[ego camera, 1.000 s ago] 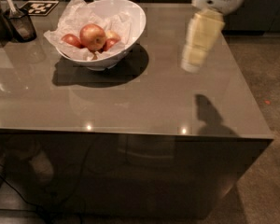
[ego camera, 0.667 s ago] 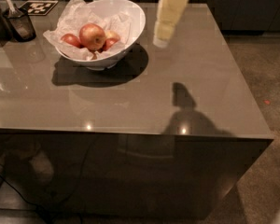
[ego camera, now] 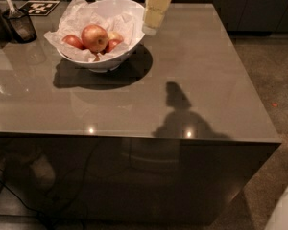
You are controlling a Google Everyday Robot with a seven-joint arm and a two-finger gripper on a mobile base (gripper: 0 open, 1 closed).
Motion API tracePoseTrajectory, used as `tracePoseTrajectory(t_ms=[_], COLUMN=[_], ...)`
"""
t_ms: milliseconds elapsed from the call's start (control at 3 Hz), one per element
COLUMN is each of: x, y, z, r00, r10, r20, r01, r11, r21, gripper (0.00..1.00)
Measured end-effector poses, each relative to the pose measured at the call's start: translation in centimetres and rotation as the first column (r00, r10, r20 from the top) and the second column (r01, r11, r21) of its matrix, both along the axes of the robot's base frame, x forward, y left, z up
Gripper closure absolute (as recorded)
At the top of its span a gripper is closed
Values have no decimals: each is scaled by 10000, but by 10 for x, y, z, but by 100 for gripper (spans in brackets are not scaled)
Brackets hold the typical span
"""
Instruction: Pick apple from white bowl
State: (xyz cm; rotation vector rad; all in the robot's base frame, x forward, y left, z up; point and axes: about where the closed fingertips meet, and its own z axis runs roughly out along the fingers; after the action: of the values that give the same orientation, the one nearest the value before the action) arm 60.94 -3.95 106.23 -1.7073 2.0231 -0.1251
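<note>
The apple [ego camera: 95, 37], large, round and red with a yellowish blush, lies in the white bowl [ego camera: 129, 12] on crumpled white paper, at the table's back left. Smaller darker red apples [ego camera: 72, 41] lie beside it, and a yellowish one sits behind. My gripper [ego camera: 151, 28], a pale cream shape coming down from the top edge, hangs just right of the bowl's rim, above the table.
A small dark cup with a utensil [ego camera: 20, 24] stands at the far left. A black-and-white marker tag [ego camera: 39, 7] lies left of the bowl. The glossy grey table [ego camera: 197, 80] ends at a right edge with floor beyond.
My gripper has moved left across the table, from its right side to a spot next to the bowl's right rim. The bowl and apples have not moved.
</note>
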Motion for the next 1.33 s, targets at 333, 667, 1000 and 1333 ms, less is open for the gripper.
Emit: tracePoseTrajectory(t_ms=[333,667,1000,1333], x=[24,55,63,70], y=[27,62,71,77], z=[-18,-36,-33,-36], r00=[9986,9951,9974,9978], r10=[-185,-431,-353,-281], r20=[-491,-892,-629,-596], r01=[196,441,372,327], r11=[9995,9990,9988,9963], r21=[233,100,306,790], gripper=[0,0,0,0])
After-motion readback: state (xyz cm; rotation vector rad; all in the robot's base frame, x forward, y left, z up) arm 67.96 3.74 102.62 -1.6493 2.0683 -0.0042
